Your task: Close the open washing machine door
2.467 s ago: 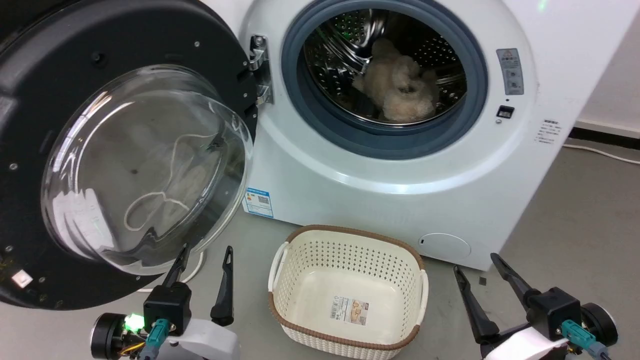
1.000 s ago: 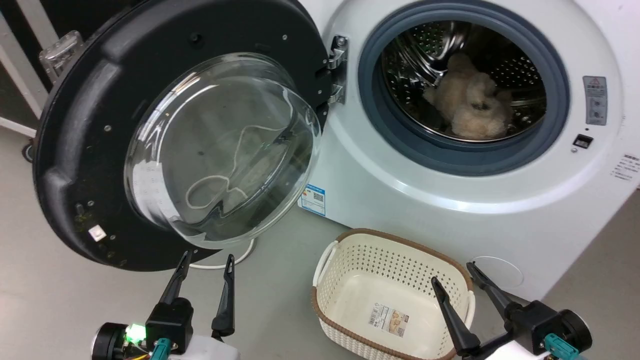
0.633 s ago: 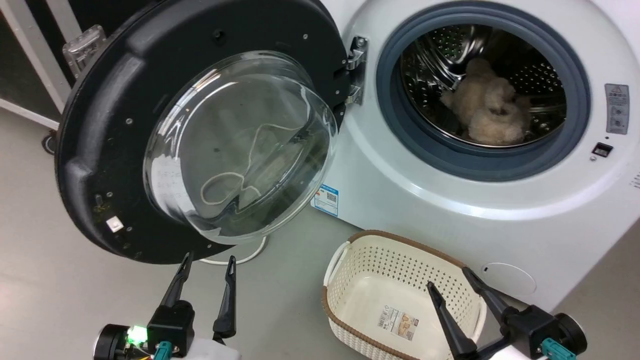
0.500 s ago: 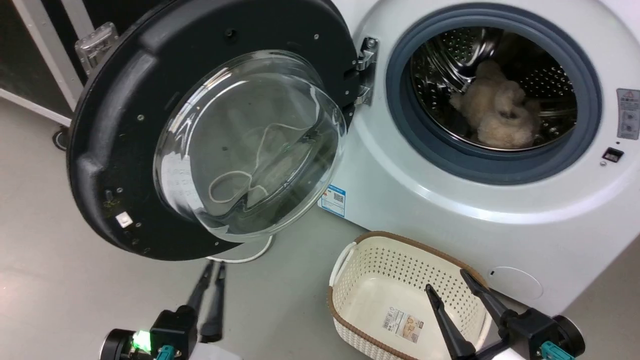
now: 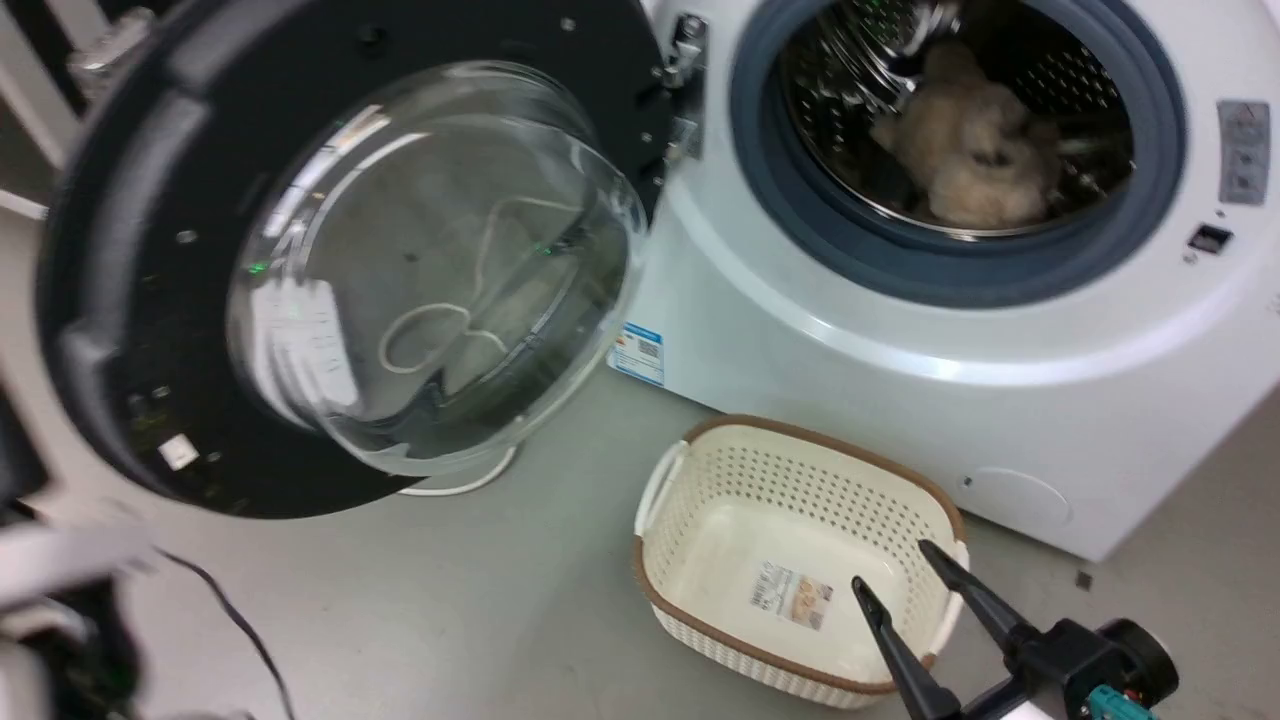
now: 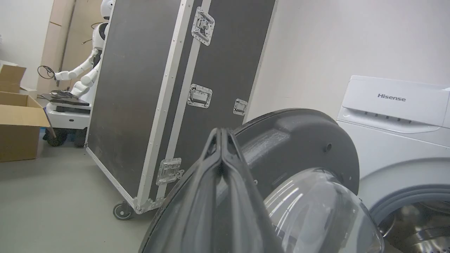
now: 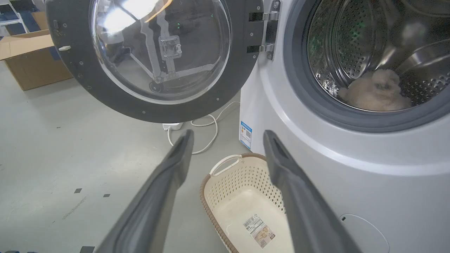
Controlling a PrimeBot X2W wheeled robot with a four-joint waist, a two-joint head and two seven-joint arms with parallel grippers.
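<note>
Right, the door stands wide open, swung out to the left of the washer, its hinge edge beside the drum mouth and its glass bowl facing me. I judge it stiff and fairly heavy, but free to swing on that hinge. The glass looks slick, so I'd push on the black rim, far from the hinge, rather than grip anything. My left gripper is pressed closed on nothing, tips aimed at the rim's outer edge and near it; touching or not, I cannot tell. My right gripper hangs spread and empty over the basket, well apart from the door.
</note>
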